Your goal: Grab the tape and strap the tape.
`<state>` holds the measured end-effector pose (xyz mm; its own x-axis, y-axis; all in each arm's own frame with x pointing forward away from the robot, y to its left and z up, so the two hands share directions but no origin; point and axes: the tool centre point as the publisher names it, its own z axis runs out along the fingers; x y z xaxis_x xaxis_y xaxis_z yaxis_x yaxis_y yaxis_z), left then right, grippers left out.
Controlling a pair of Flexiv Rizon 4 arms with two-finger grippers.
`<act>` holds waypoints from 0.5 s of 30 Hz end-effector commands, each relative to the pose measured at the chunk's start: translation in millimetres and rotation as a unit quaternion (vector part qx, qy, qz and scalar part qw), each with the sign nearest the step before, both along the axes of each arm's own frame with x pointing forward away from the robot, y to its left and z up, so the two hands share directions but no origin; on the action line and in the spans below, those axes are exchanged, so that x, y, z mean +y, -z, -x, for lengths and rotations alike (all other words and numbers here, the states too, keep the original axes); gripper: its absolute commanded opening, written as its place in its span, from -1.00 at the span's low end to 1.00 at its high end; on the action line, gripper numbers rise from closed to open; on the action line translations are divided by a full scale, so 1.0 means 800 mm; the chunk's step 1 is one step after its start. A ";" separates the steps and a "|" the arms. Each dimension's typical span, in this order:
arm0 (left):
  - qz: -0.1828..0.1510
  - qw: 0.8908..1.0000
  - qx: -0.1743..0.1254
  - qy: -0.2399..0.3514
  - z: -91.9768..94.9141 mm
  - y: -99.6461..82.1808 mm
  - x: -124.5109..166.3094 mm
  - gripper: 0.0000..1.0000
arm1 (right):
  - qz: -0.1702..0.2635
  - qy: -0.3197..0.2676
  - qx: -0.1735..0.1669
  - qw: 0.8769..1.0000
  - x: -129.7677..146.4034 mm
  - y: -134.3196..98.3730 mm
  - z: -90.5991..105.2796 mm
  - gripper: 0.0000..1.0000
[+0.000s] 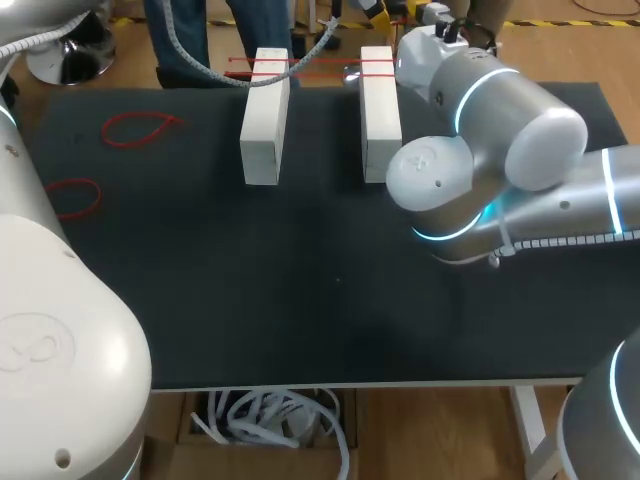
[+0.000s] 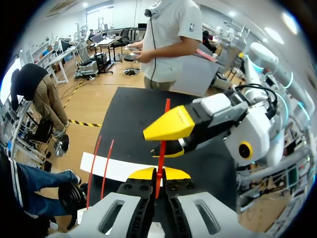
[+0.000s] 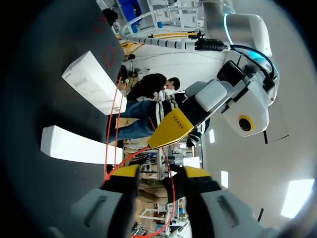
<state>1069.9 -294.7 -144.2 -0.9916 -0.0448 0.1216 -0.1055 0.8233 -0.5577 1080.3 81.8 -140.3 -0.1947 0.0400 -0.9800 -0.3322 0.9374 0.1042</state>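
Pinching the thin red tape (image 2: 160, 163), left claw (image 2: 158, 173) is closed on it above the table's (image 1: 300, 300) far edge, near two white rectangular blocks (image 1: 265, 130); right claw (image 3: 159, 173) is slightly open, tape running through the gap.

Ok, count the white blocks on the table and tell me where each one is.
2. One white block lies left of centre, the other right of it, parallel and apart, red bands across their far ends. The right arm may hide more.
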 end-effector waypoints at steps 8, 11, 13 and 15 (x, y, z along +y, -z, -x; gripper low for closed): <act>-0.002 1.000 0.001 0.000 -0.001 -0.001 -0.001 -1.00 | -0.009 -0.009 0.018 1.000 -0.030 -0.011 0.015 1.00; -0.002 1.000 0.001 0.000 -0.001 -0.001 -0.001 -1.00 | -0.015 -0.019 0.022 0.999 -0.043 -0.016 0.022 1.00; -0.002 1.000 0.001 0.000 -0.001 -0.001 -0.001 -1.00 | -0.018 -0.020 0.026 0.999 -0.056 -0.019 0.026 1.00; -0.002 1.000 0.001 0.000 -0.001 -0.001 -0.001 -1.00 | -0.025 -0.015 0.035 0.999 -0.071 -0.021 0.028 1.00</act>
<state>1070.0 -294.7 -144.2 -0.9916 -0.0449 0.1215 -0.1056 0.8233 -0.5577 1065.1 44.6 -134.1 -0.2118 0.0972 -0.9725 -0.3013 0.9401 0.1596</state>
